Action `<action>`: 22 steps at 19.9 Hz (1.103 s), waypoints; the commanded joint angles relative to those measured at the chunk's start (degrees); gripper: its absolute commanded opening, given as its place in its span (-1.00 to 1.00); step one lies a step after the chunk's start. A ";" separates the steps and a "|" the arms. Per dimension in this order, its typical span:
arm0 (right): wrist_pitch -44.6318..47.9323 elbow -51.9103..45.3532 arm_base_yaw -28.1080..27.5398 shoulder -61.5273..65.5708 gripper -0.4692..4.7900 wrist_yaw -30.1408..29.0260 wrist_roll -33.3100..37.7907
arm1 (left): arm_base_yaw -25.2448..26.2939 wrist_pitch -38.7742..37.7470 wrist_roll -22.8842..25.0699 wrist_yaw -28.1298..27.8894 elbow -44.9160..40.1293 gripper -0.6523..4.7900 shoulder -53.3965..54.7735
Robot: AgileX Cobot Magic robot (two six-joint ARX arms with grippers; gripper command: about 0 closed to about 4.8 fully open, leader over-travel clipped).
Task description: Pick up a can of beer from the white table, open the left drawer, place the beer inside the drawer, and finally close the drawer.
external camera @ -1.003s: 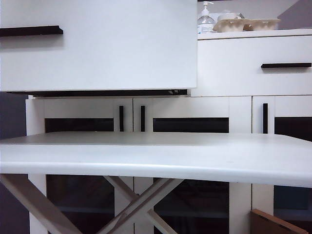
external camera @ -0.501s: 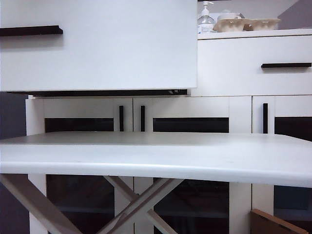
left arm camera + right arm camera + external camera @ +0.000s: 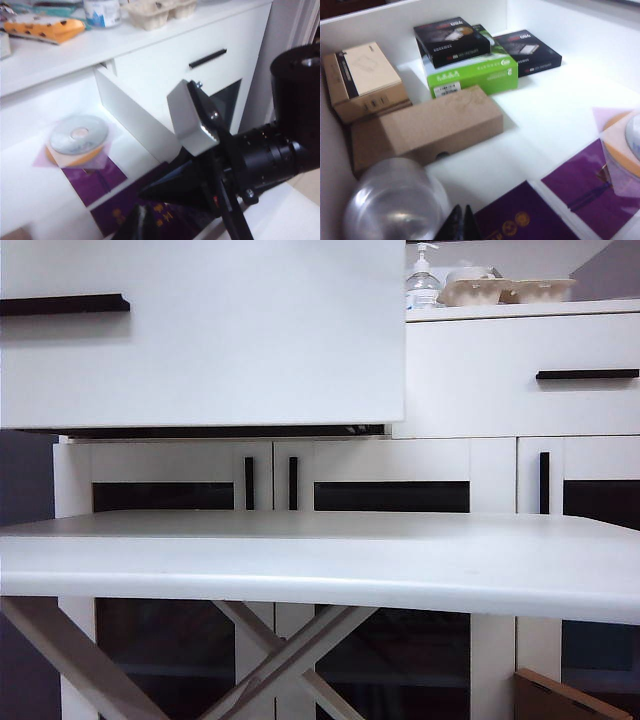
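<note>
Spotting the can (image 3: pixel 395 202) down inside the left drawer (image 3: pixel 380 25), seen end-on as a blurred silver dome, close to a corner and just beside a long brown box (image 3: pixel 435 125). Not touched by anything, as far as can be told.

Finding the right gripper (image 3: pixel 462 222) low in that same drawer, dark tips pressed together, holding nothing, just beside the can. Under the tips, catching a purple booklet (image 3: pixel 520 217) with gold print.

Further in, picking out a green box (image 3: pixel 472 75) with a black box (image 3: pixel 450 40) stacked on top, a second black box (image 3: pixel 527 50) alongside, and a tan carton (image 3: pixel 362 80) against the drawer wall.

Switching to the left wrist view: looking into the open drawer from the front edge, with a disc (image 3: pixel 79 135) in a clear sleeve lying on the white floor. Making out the left gripper (image 3: pixel 132 227) only as a dark shape at the frame's edge over the drawer front (hard to read here, but closed, tips together). Seeing the right arm (image 3: pixel 280 145) reaching in across the drawer.

From the exterior view: noting the drawer front pulled well forward over the bench (image 3: pixel 320 570), black handle (image 3: pixel 62 304) showing. Behind, spotting the right drawer (image 3: pixel 500 380) flush and closed, with a pump bottle (image 3: pixel 423 280) and egg cartons (image 3: pixel 510 288) on the cabinet top.
</note>
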 commanded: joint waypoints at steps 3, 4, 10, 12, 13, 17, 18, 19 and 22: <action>-8.35 6.84 -0.07 -2.36 -0.84 0.28 0.04 | -0.02 -3.26 -0.11 0.24 0.31 -0.78 -1.01; -11.19 8.63 -0.37 -3.28 -0.84 0.63 0.07 | 0.00 -5.27 0.63 0.07 0.31 -0.78 -1.49; -26.91 11.39 -0.76 -12.87 -0.84 10.99 0.07 | 0.00 -14.69 2.82 -2.27 -0.98 -0.78 -5.88; -31.10 11.37 -0.76 -16.17 -0.84 11.69 0.04 | 0.00 -13.18 2.49 -5.25 -7.72 -0.78 -10.10; -31.67 11.37 -0.76 -16.72 -0.84 11.69 -0.02 | 0.00 -11.61 1.86 -5.55 -10.97 -0.78 -11.76; -36.52 11.32 -0.59 -17.57 -0.84 11.47 0.00 | 0.00 4.17 -4.94 -5.60 -30.73 -0.78 -21.68; -37.83 11.28 -0.57 -17.57 -0.84 11.45 0.07 | 0.00 9.01 -6.08 -5.64 -35.80 -0.78 -24.02; -38.45 11.19 -0.55 -17.57 -0.84 11.45 0.07 | 0.00 12.70 -6.49 -6.05 -39.60 -0.78 -25.75; -38.32 10.86 -0.55 -17.66 -0.84 11.47 0.04 | 0.00 19.52 -6.47 -9.84 -48.22 -0.78 -28.46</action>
